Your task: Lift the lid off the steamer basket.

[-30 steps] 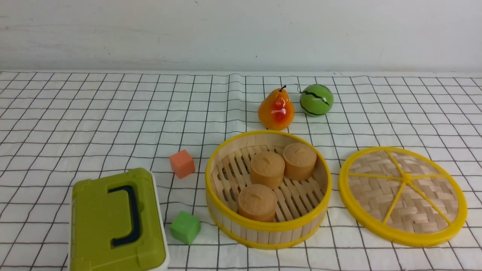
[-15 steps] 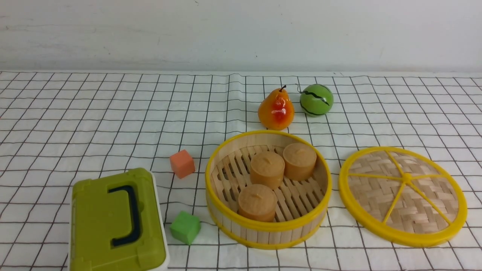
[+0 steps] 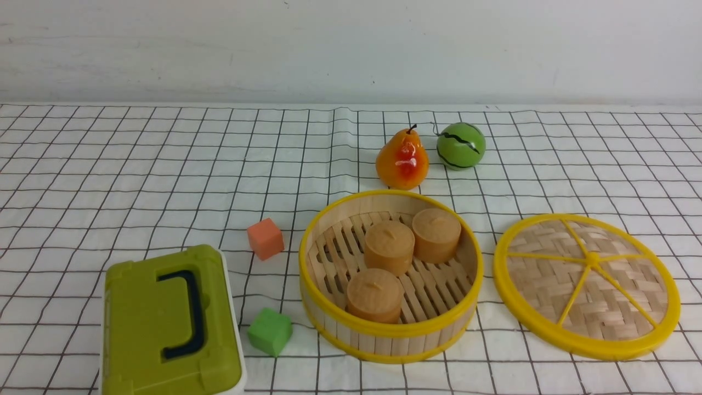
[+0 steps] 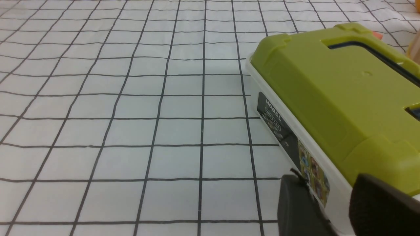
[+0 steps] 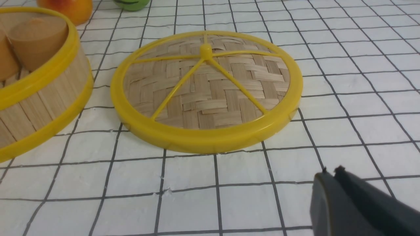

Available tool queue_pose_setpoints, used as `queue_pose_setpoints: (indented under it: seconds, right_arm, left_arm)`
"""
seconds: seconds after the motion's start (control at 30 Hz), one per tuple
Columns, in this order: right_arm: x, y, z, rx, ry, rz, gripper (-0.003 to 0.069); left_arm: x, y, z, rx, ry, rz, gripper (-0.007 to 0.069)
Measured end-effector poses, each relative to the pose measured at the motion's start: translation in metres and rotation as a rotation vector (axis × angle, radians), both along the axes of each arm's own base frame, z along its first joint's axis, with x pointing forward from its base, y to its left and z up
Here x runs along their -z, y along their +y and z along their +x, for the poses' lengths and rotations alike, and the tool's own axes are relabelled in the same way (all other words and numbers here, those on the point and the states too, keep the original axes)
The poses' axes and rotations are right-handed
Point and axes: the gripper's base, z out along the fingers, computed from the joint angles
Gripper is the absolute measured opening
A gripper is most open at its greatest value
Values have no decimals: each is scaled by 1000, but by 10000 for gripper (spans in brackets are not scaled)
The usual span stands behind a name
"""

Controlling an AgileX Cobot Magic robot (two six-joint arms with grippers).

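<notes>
The lid (image 3: 587, 285) lies flat on the checked cloth, just right of the steamer basket (image 3: 384, 340) and apart from it. The basket stands open with three brown cylinder cakes (image 3: 389, 247) on its slatted floor. Neither gripper shows in the front view. In the right wrist view my right gripper (image 5: 331, 170) is shut and empty, low over the cloth a short way from the lid (image 5: 206, 88), with the basket (image 5: 42, 101) beyond it. In the left wrist view my left gripper (image 4: 331, 203) is open and empty.
An olive-green case (image 3: 170, 323) with a dark handle sits at front left, close by my left gripper in the left wrist view (image 4: 328, 85). An orange cube (image 3: 265, 238) and a green cube (image 3: 269, 331) lie left of the basket. A pear (image 3: 402, 159) and a green ball (image 3: 460, 145) stand behind it.
</notes>
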Motion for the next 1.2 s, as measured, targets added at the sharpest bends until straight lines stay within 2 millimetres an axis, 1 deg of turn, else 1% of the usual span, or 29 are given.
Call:
queue_pose_setpoints:
  seconds: [1.2]
  right_arm:
    - [0, 0, 0, 0, 0, 3, 57]
  left_arm:
    - [0, 0, 0, 0, 0, 0, 239]
